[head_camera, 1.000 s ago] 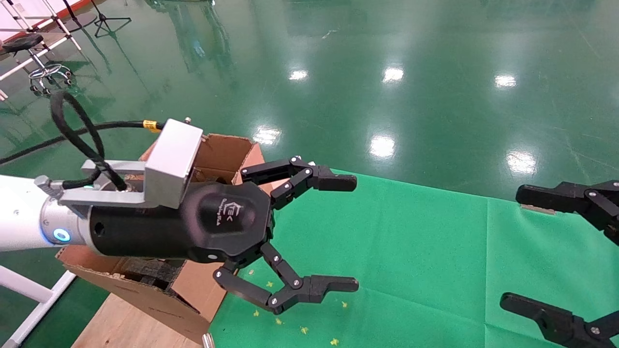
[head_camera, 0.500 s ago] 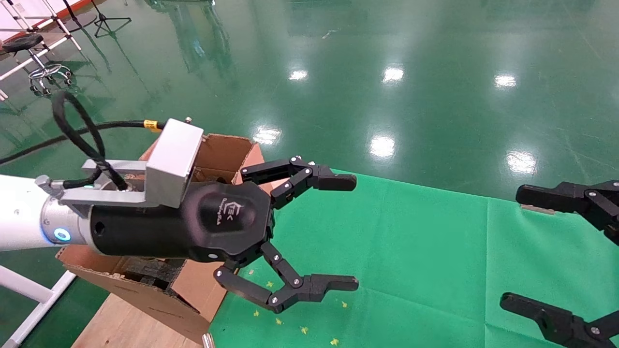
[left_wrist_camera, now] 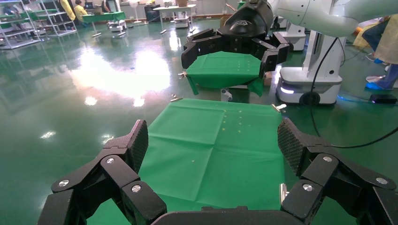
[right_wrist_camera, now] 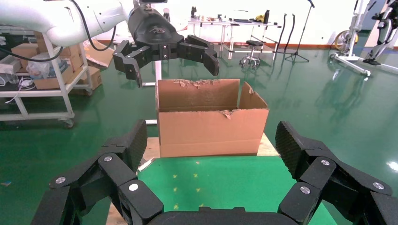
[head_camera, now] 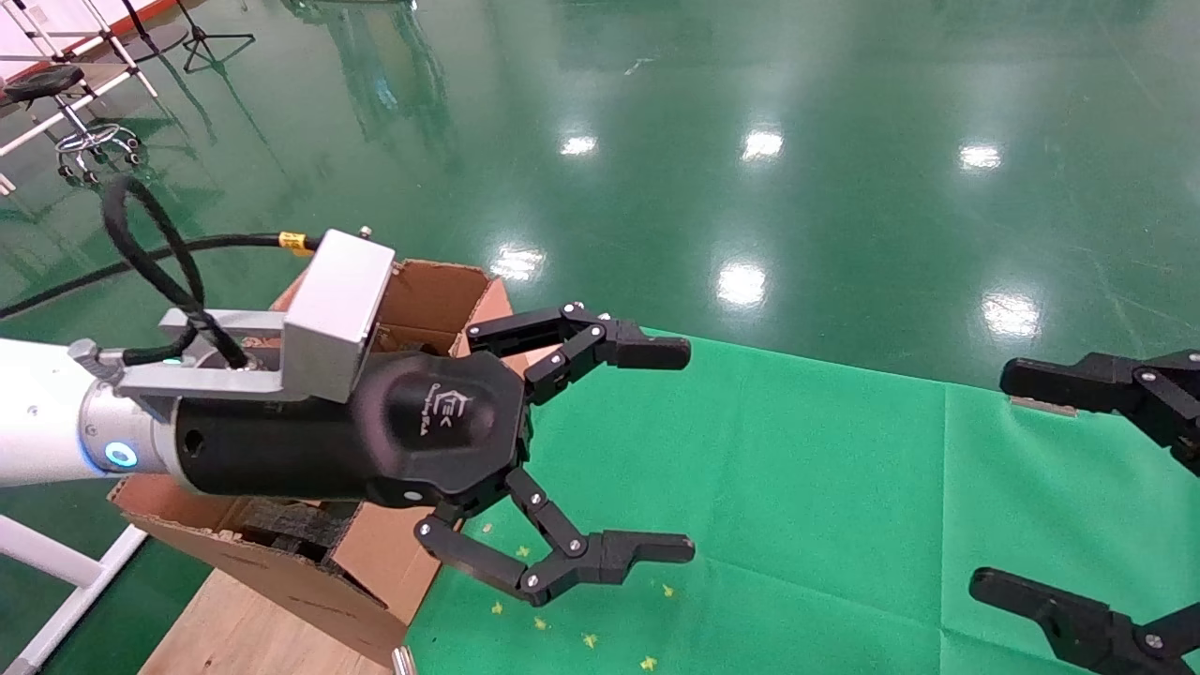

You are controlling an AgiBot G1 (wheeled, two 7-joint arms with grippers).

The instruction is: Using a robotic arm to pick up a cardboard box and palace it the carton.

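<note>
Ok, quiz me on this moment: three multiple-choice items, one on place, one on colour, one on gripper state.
1. Where is the left gripper?
A. Above the green cloth's edge, beside the carton
B. Deep inside the carton
C. Resting on the floor

2. What colour is the cloth on the table?
A. Blue
B. Green
C. White

3. How do the left gripper's fingers stand?
A. Shut on a box
B. Shut on nothing
C. Spread open, holding nothing

Answers: 1 A, the head view shows it over the cloth next to the large tan corrugated carton. 2 B, green in every view. 3 C, the left wrist view shows only cloth between its pads. The right gripper is also open.
</note>
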